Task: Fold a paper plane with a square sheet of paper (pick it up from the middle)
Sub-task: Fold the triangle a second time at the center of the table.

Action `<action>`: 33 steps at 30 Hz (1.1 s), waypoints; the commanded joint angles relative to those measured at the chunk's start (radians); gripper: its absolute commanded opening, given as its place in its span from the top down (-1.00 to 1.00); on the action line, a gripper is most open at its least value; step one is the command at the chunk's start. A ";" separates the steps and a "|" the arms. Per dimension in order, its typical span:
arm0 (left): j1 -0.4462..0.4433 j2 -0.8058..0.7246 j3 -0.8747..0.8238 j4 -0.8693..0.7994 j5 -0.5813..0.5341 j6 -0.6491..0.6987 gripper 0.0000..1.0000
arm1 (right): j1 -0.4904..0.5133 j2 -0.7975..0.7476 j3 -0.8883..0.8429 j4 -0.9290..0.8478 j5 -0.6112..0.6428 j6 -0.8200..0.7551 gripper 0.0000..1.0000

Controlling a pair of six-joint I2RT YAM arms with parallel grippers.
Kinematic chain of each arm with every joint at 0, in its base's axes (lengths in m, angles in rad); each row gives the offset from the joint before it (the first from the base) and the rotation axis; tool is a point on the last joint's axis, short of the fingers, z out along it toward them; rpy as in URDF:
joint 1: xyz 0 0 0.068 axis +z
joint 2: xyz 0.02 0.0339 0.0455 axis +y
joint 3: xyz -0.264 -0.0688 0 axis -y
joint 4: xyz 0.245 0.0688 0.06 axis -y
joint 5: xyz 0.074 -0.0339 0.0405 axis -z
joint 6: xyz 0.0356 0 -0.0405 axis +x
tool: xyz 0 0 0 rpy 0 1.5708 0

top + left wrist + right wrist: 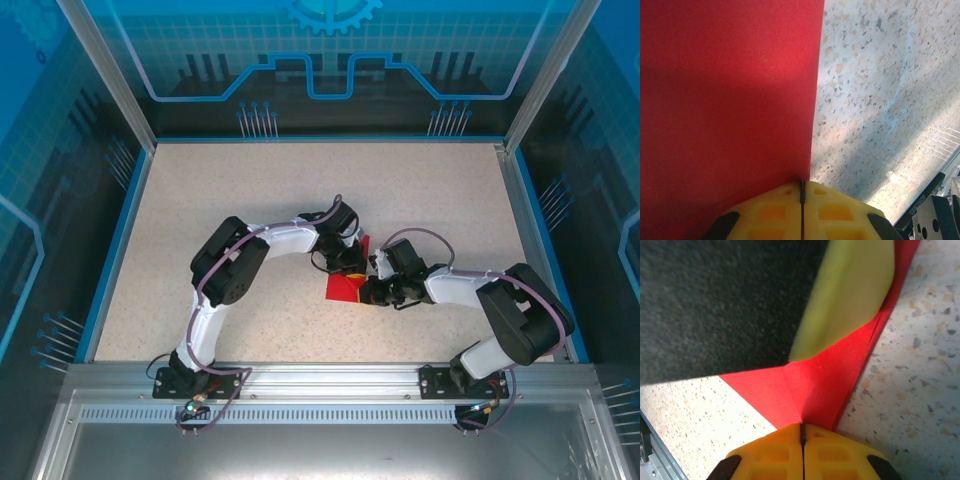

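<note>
You had the left gripper (802, 186) and right gripper (802, 429) both clenched on the square sheet of paper (344, 288), mid-table, some creases in, most folding left, I'd judge.

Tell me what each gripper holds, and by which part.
Both pinch the red paper: left gripper at its edge, right gripper at a crease.

Left end effector (352, 263) and right end effector (373, 290) crowd the sheet (343, 289); surrounding table (250, 190) open.
</note>
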 commanded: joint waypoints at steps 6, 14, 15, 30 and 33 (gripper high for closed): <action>0.000 0.049 0.029 -0.024 0.007 0.010 0.73 | 0.024 0.027 -0.014 -0.131 0.072 -0.043 0.88; 0.022 0.022 0.089 -0.070 0.025 0.047 0.43 | 0.027 0.037 -0.012 -0.150 0.077 -0.054 0.89; 0.029 0.016 0.104 -0.086 0.024 0.058 0.39 | 0.027 0.038 -0.013 -0.153 0.080 -0.059 0.89; 0.105 -0.168 0.135 -0.244 -0.015 0.187 0.12 | 0.027 0.057 0.015 -0.179 0.086 -0.076 0.90; 0.104 -0.227 0.070 -0.256 -0.021 0.193 0.12 | 0.027 0.057 0.019 -0.183 0.085 -0.079 0.90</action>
